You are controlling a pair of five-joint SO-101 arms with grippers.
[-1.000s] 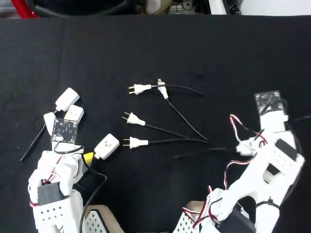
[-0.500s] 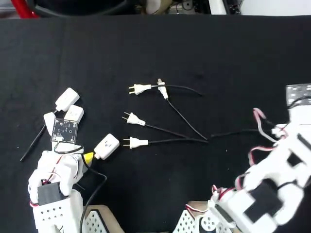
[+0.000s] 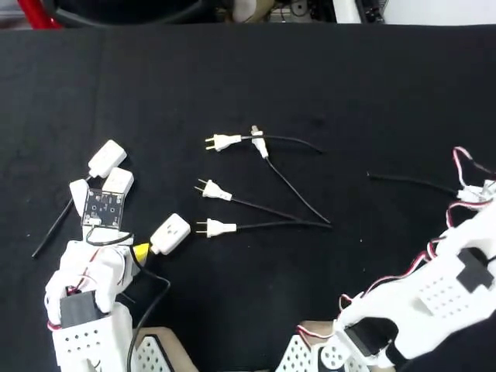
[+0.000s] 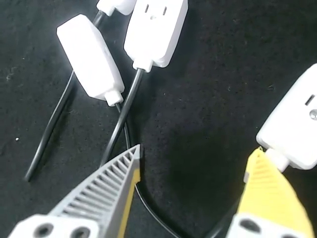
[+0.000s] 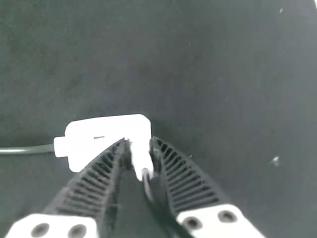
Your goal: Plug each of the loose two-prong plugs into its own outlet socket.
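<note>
My right claw pinches a white cord-end block at the right of the counter, well apart from the sockets on the left, where my left claw hangs spread. Loose plugs lie mid-counter. My hold looks narrow, so I reckon the dragging cord could twist the block free.

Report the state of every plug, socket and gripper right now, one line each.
Four plugs mid-table: loose, prongs bare, unplugged.
Socket by the yellow finger: empty.
Left gripper: open, holding nothing.
Right gripper: shut on a white plug against a socket block; seating unclear.
</note>
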